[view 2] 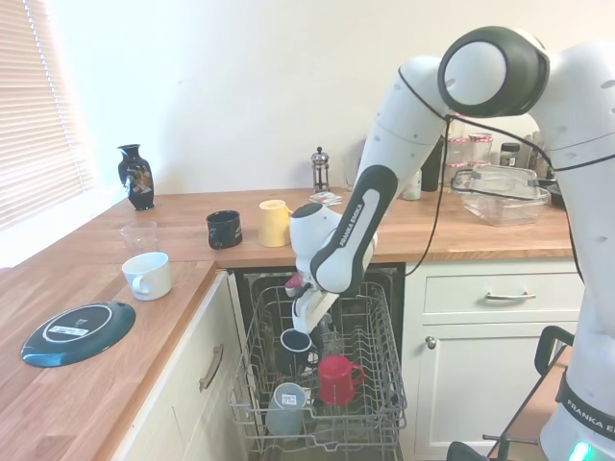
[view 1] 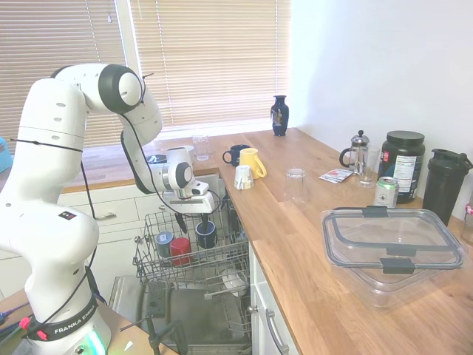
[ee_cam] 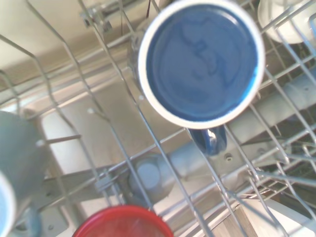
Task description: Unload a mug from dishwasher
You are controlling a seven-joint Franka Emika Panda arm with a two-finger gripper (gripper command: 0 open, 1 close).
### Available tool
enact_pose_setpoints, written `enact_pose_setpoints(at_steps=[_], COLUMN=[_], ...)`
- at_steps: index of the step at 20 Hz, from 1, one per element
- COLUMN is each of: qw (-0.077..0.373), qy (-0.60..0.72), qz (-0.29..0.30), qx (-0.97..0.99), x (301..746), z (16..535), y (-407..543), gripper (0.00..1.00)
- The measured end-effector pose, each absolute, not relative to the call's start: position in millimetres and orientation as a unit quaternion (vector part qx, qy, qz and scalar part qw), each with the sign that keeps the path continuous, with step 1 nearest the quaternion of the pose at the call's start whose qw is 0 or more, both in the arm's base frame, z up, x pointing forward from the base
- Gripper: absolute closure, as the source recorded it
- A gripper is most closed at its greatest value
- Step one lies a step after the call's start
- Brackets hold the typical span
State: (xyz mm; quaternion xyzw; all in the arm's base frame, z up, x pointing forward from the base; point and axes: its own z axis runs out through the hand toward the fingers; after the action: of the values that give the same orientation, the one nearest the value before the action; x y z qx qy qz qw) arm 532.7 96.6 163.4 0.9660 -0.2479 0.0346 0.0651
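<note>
Wire rack (ee_cam: 148,163) of the dishwasher (view 1: 185,296) holds the navy mug (ee_cam: 200,61), not yet lifted, below the hand (view 2: 306,325), whose finger spacing I cannot tell.

Just past my pincer in the rack stands a red mug (view 2: 338,376), and beside it a grey cup (view 2: 285,407) with a pale blue top. Up on the wooden counter (view 1: 295,222), well above and away from me, sit a yellow mug (view 1: 252,162) near a dark mug (view 1: 235,154), a white cup (view 1: 243,177), a clear glass (view 1: 295,185) and a black vase (view 1: 279,115). Farther off lies a clear lidded container (view 1: 392,248).
</note>
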Motion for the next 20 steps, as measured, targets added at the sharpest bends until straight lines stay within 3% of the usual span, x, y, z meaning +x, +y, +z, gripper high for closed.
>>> enact_pose_setpoints(at_steps=[20], qw=[0.080], qy=[-0.244], qz=[0.036], qx=[0.966], x=[578.4], z=[95.0], y=[102.7], gripper=[0.00])
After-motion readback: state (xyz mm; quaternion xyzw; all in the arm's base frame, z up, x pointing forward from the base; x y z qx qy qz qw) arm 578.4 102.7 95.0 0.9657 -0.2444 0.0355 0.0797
